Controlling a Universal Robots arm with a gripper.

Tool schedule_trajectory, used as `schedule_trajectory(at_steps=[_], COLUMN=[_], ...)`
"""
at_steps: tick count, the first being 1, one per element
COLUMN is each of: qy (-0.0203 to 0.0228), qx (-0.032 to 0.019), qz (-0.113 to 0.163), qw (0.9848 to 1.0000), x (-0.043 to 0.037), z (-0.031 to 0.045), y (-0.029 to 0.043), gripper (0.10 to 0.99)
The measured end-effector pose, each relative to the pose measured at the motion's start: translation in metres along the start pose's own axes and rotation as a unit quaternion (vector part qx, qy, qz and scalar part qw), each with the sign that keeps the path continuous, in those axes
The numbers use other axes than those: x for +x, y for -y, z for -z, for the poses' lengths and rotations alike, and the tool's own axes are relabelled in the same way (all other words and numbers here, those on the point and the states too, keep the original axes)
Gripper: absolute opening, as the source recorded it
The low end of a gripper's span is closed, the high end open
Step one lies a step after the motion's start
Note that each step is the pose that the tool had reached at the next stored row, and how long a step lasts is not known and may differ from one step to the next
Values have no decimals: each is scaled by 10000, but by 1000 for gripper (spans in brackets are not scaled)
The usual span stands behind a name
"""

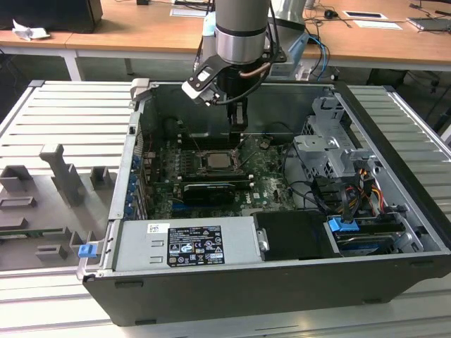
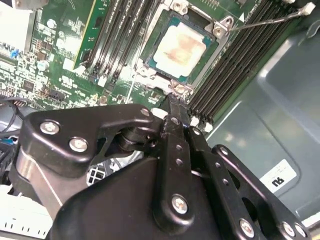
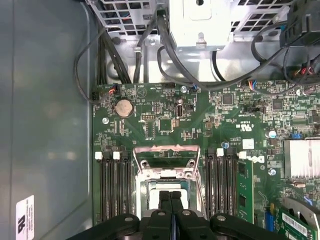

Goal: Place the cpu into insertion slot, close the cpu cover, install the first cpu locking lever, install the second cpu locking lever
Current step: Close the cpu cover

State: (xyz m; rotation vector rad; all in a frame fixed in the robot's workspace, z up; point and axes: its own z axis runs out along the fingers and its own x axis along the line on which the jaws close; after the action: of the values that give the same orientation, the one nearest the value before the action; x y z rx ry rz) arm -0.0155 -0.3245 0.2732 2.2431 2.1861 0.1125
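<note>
The cpu (image 2: 180, 47), a pale silvery-beige square, lies in the insertion slot (image 2: 150, 47) on the green board inside the open computer case. My gripper (image 2: 173, 102) is shut with nothing between its fingers, and its tips hang just over one edge of the slot. From the exterior view the gripper (image 1: 238, 123) points down right behind the slot (image 1: 217, 160). In the first wrist view the shut fingertips (image 3: 165, 197) overlap the cpu (image 3: 167, 186). The silvery cpu cover (image 3: 167, 151) shows at the slot's far edge; I cannot tell if it lies flat. A thin wire lever (image 2: 270, 20) sticks out sideways from one corner.
Long black memory slots (image 3: 112, 187) flank the socket on both sides. A long black card (image 1: 208, 189) lies just in front of it. A grey drive cage (image 1: 328, 144) with cables fills the exterior view's right, and the power supply (image 1: 190, 243) sits at the front. The case walls (image 1: 144, 113) enclose everything.
</note>
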Motion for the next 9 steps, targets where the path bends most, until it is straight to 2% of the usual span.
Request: schedule_trajectory(at_steps=[9], qy=[2], qx=[0], qz=[1], qw=[10000], x=[2], z=[-4], y=[-81], gripper=[106])
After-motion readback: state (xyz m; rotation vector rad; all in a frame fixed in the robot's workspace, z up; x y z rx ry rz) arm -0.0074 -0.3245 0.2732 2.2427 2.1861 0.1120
